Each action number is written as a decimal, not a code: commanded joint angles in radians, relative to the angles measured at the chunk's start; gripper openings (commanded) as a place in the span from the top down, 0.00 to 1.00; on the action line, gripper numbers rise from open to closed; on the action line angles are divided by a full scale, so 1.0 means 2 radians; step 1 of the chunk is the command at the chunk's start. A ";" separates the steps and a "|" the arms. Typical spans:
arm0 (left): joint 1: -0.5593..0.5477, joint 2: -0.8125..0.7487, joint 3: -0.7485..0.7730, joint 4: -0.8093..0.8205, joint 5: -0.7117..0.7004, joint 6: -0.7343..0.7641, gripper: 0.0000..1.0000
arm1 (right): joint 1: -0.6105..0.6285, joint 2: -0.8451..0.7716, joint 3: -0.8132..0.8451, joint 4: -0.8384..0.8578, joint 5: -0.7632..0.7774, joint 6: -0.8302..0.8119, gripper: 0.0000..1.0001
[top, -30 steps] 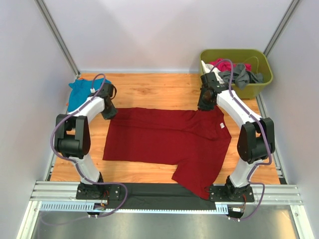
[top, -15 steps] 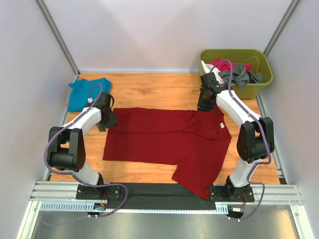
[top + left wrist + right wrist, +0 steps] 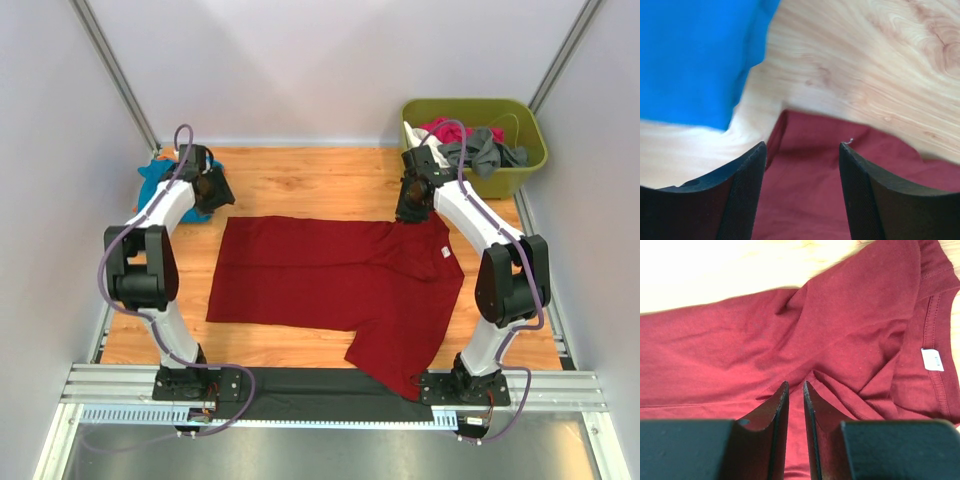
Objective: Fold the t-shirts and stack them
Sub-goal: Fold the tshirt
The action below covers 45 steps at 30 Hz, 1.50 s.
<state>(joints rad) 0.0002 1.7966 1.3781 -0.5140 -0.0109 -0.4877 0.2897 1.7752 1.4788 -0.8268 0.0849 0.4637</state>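
The dark red t-shirt (image 3: 330, 275) lies spread over the wooden table, its white label (image 3: 441, 252) at the right, and a sleeve hangs over the near edge. My right gripper (image 3: 412, 212) sits at the shirt's far right corner by the collar. In the right wrist view my right gripper (image 3: 796, 383) is slightly open and empty above the red cloth (image 3: 740, 350), near the label (image 3: 931, 360). My left gripper (image 3: 205, 185) hangs open above the table just past the shirt's far left corner. The left wrist view shows my left gripper (image 3: 802, 145) empty over the red corner (image 3: 810, 200). The teal-blue t-shirt (image 3: 152, 188) (image 3: 690, 55) lies at the far left.
A green bin (image 3: 520, 180) at the far right corner holds pink, white and grey garments (image 3: 465, 140). White walls close in on the left, back and right. Bare wood (image 3: 300, 180) shows between the red shirt and the back wall.
My left gripper has opened, let go of the red shirt's far left corner and swung back toward the teal shirt. The right gripper has stayed empty without moving.
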 commanded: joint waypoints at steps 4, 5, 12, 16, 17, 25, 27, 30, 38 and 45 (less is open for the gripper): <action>-0.003 0.079 0.058 -0.007 0.061 -0.003 0.39 | 0.002 0.004 0.018 -0.008 0.004 -0.006 0.80; -0.003 0.083 0.060 -0.008 0.057 -0.005 0.41 | 0.002 0.005 0.021 -0.008 0.004 -0.007 0.80; -0.003 0.091 0.053 -0.034 0.023 0.002 0.41 | 0.002 0.021 0.041 -0.025 0.010 -0.010 0.80; -0.003 0.077 0.020 -0.040 0.026 -0.003 0.40 | 0.002 0.032 0.053 -0.028 0.008 -0.008 0.80; -0.003 0.072 0.014 -0.039 0.025 -0.005 0.39 | 0.001 0.034 0.055 -0.028 0.008 -0.008 0.80; -0.003 0.064 0.000 -0.039 0.036 -0.009 0.42 | 0.002 0.044 0.067 -0.031 0.001 -0.004 0.81; -0.003 0.060 0.001 -0.035 0.039 -0.010 0.46 | 0.001 0.044 0.068 -0.032 0.002 -0.003 0.81; -0.003 0.056 0.005 -0.033 0.039 -0.010 0.52 | 0.002 0.044 0.067 -0.033 0.002 -0.003 0.81; -0.005 0.058 0.012 -0.034 0.045 -0.008 0.82 | 0.002 0.044 0.066 -0.032 0.002 0.002 0.82; -0.006 0.050 0.025 -0.043 0.022 -0.002 0.59 | 0.003 0.044 0.067 -0.032 0.001 0.004 0.82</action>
<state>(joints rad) -0.0071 1.9572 1.3830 -0.5896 0.0502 -0.4934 0.2897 1.8595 1.5776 -0.8864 0.0872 0.4591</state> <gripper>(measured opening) 0.347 0.186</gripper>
